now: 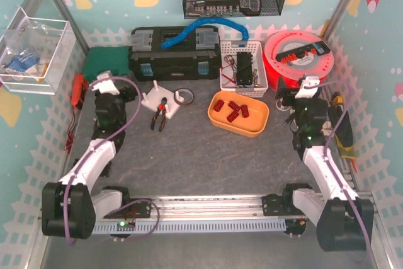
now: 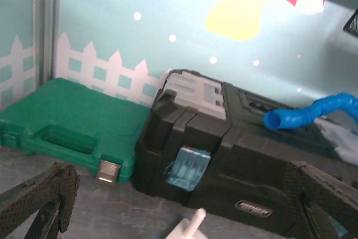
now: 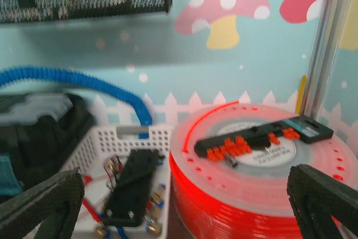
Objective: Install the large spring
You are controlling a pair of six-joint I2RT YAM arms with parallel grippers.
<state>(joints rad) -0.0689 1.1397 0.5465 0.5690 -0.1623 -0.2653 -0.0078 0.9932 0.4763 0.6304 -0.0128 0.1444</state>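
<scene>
Grey surface (image 1: pixel 189 155) from above leaves open room between the arms; red springs (image 1: pixel 230 110) sit in the orange tray (image 1: pixel 249 130), unseen by either wrist. My left end effector (image 2: pixel 179 208) gapes wide at the black toolbox (image 2: pixel 235 160); my right end effector (image 3: pixel 179 205), equally released, faces the red spool (image 3: pixel 224 194).

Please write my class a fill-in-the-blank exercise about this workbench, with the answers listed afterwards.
The red parts lie in the ___ tray. The blue hose rests on the ___ toolbox. Beside that toolbox lies a ___ case. The left pincer and right pincer both stand ___, holding nothing.
Missing words: orange, black, green, open.
</scene>
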